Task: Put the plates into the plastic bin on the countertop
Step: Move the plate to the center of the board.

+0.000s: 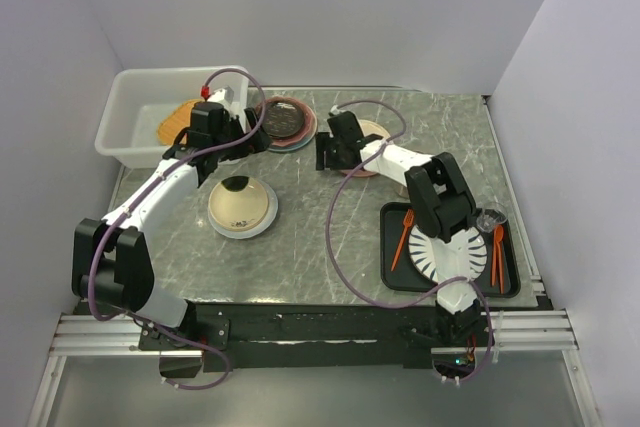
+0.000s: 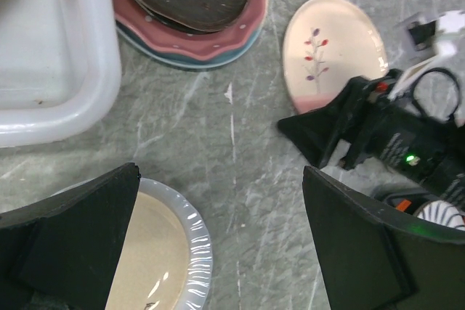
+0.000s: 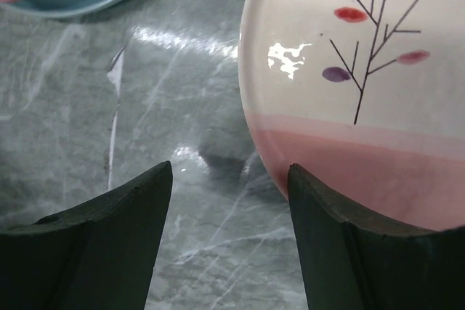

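left hand (image 2: 220, 172) is hanging wide open above the table (image 1: 320, 247), holding nothing. the tan-gold plate (image 2: 156, 252) is sitting partly under its left finger, flat on a larger pale grey plate. ahead of the fingers the stack of plates (image 2: 189, 5) is lying with the dark brown pink-rimmed one on top, and pink and blue ones under it. the plastic bin (image 2: 58, 70) is sitting ahead and left of the hand, just beside the stack. the orange plate (image 1: 178, 123) is already lying inside it, at the end nearest the hand.

right hand (image 3: 229, 168) is hovering low at the edge of the white plate (image 3: 349, 70) that faces it. that's the one with the twig print and pink band. its fingers are standing apart, not clamped. the right finger is overlapping the plate's pink rim and the left finger is over bare table. can't tell whether either finger is touching the plate. the stack is lying beyond its left finger, apart from this plate. well behind the right hand, near the arm's base, the black tray (image 1: 392, 247) is carrying the striped plate (image 1: 445, 252) and orange cutlery (image 1: 404, 232).
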Robot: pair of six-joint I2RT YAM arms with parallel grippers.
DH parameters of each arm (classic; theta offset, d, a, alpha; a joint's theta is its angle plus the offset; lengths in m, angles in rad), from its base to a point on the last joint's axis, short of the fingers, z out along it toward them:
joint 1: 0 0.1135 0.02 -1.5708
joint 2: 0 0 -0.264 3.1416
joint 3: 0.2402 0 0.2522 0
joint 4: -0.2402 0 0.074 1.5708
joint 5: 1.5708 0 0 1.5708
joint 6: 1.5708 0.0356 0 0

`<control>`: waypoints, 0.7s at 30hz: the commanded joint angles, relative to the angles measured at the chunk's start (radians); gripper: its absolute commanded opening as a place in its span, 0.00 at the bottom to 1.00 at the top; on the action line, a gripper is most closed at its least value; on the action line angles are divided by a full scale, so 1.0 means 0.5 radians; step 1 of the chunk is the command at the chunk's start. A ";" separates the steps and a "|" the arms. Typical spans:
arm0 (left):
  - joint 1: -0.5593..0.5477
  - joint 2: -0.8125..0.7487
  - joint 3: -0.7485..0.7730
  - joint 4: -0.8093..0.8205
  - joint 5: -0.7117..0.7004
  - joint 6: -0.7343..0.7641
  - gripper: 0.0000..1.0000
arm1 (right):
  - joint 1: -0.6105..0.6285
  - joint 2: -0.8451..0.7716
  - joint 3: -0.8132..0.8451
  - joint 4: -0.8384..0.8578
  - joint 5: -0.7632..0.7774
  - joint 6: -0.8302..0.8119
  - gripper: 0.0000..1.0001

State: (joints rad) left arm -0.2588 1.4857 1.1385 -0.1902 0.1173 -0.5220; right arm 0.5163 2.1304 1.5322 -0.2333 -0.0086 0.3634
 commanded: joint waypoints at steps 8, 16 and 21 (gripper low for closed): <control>-0.004 0.023 -0.050 0.184 0.247 -0.076 0.99 | 0.237 -0.162 -0.300 -0.141 -0.246 0.062 0.72; -0.004 0.032 -0.105 0.251 0.321 -0.112 0.99 | 0.418 -0.312 -0.551 -0.101 -0.342 0.147 0.71; -0.004 0.054 -0.111 0.264 0.342 -0.116 0.99 | 0.559 -0.392 -0.671 -0.086 -0.351 0.178 0.71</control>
State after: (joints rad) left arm -0.2588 1.5047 1.0828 -0.1127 0.2569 -0.5694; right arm 0.7227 1.9518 1.2648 -0.1707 -0.1078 0.4042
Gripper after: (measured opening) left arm 0.993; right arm 0.707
